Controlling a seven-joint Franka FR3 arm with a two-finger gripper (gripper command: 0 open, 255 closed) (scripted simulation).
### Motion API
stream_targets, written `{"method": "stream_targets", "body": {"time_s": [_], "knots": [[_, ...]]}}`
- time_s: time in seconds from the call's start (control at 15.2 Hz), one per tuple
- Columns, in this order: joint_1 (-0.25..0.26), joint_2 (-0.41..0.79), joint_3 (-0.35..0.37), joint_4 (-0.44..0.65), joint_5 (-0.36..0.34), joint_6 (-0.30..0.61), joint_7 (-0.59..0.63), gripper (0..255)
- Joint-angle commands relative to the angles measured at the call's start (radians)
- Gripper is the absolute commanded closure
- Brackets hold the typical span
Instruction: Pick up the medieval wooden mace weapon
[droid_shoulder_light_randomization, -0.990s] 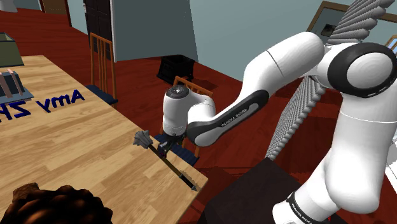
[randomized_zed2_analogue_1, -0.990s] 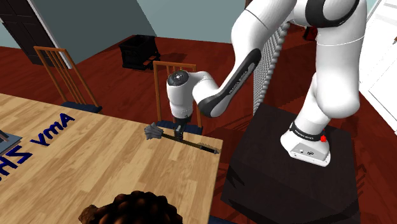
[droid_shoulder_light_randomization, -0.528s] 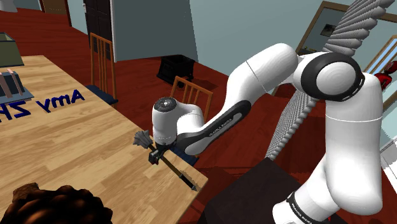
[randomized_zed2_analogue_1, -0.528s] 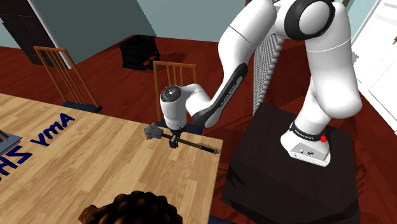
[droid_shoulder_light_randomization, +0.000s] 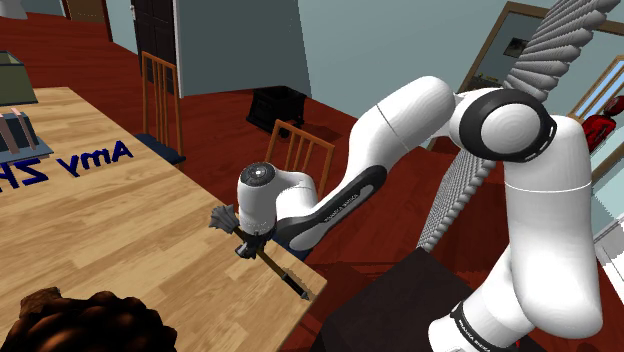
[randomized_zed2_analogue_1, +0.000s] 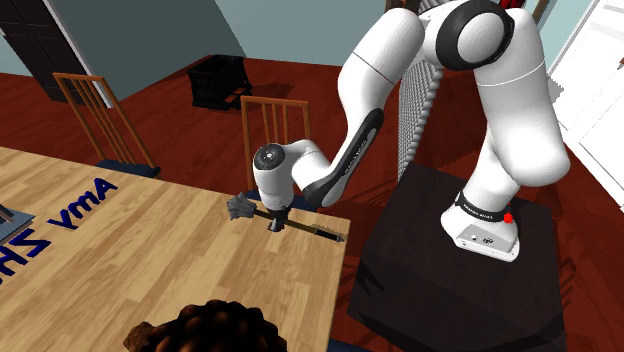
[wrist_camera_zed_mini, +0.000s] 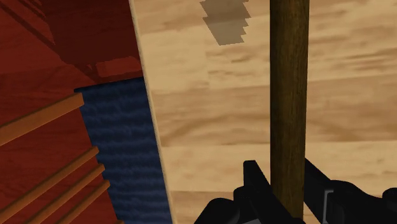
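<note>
Lying flat near the bench (droid_shoulder_light_randomization: 110, 225) corner, the wooden mace (droid_shoulder_light_randomization: 278, 272) runs approx. parallel w/ the edge by the chair (droid_shoulder_light_randomization: 300, 148); spiked head points inward, dark butt toward the corner; hand (droid_shoulder_light_randomization: 245, 248) clasps the shaft nearer the head; open wood toward the shoulder view's left.

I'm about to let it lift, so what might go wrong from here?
The gripper clasps the mace nearer its spiked head than its butt end, so the mace may pivot in the grip on lifting. It lies close to a corner of the table; if it slips, it could fall off.
</note>
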Motion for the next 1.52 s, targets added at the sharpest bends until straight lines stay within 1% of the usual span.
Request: {"method": "stream_targets", "body": {"time_s": [0.0,0.4,1.45], "knots": [[0.000,0.001,0.000,0.000,0.000,0.001,0.000,255],[0.000,-0.001,0.000,-0.001,0.000,0.000,0.000,255],[-0.050,-0.161,0.072,-0.024,0.114,-0.119,-0.099,255]]}}
